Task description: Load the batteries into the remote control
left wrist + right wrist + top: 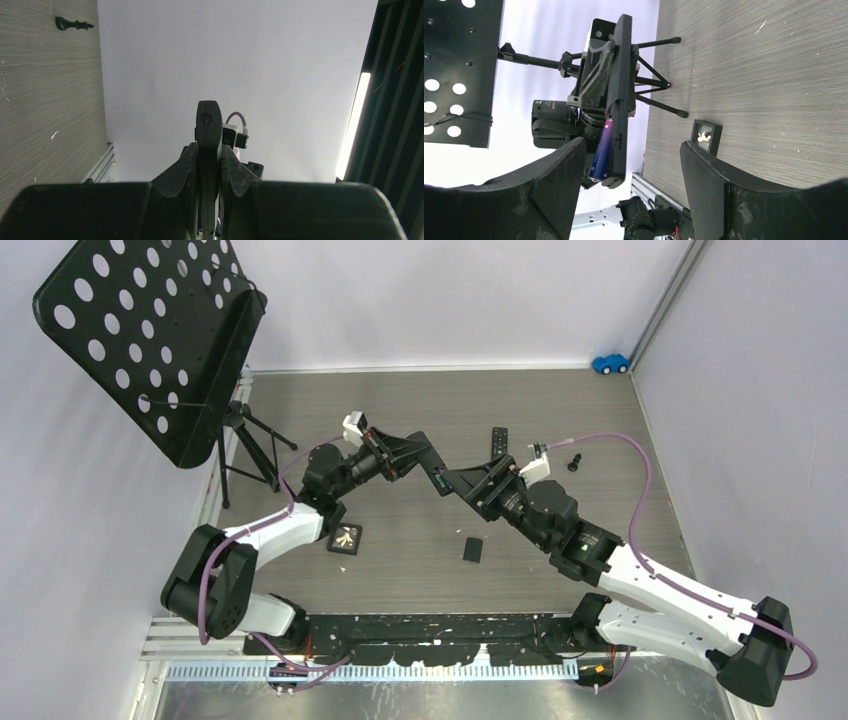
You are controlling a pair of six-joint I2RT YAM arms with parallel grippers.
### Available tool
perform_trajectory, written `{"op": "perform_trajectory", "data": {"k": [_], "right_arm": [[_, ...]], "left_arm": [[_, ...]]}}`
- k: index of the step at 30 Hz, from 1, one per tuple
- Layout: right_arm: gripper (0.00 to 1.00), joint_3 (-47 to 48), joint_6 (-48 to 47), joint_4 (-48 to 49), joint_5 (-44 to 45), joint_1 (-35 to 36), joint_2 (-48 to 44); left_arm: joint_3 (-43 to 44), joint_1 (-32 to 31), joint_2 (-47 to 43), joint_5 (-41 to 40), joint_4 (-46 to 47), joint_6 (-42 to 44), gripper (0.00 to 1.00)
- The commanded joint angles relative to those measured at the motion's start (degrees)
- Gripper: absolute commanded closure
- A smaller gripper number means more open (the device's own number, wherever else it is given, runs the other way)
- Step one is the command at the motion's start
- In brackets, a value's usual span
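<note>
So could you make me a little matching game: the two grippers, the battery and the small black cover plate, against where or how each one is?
Things:
1. left gripper
2. right gripper
3. battery
4. cover plate

States:
A. lying flat on the table
B. open, holding nothing
C. sitting in the remote, near its end
D. shut on the remote, holding it in the air

Pairs: 1-D, 2-B, 3-C, 4-A
</note>
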Motion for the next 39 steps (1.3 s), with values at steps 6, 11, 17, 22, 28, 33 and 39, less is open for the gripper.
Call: {"op": "perform_trajectory", "data": {"k": [6,11,17,22,28,33,39], "right_arm": [[0.33,-3.1,2.0,7.8,-1.7,0.0,-1.3],[0.46,-2.9,3.1,8.7,-1.2,-0.1,0.0],[0.57,-2.4,5.1,9.3,-1.4,-0.1,3.0],[0.64,-2.0,5.7,8.9,-1.3,-0.1,4.6],[0.71,-2.0,5.5,8.5,-0.6,-0.2,4.5],[0.27,-3.1,2.0,12.7,-3.1,-0.4,2.7],[0.24,-6.2,-0.7,19.6,-6.9,-0.5,-1.0]], "left_arm": [[0.5,-0.1,-1.2,-0.7,4.8,-2.7,1.00],[1.1,-0.4,-2.1,0.2,5.0,-2.5,1.00],[1.6,-1.1,-2.6,1.6,5.2,-1.9,1.00],[2.2,-1.7,-2.8,1.7,5.4,-0.9,1.00],[2.6,-1.7,-3.6,1.9,4.5,1.9,1.00],[2.6,-1.7,-5.2,1.9,-1.5,8.0,1.00],[2.3,-1.6,-5.3,2.5,-2.9,9.9,1.00]]}}
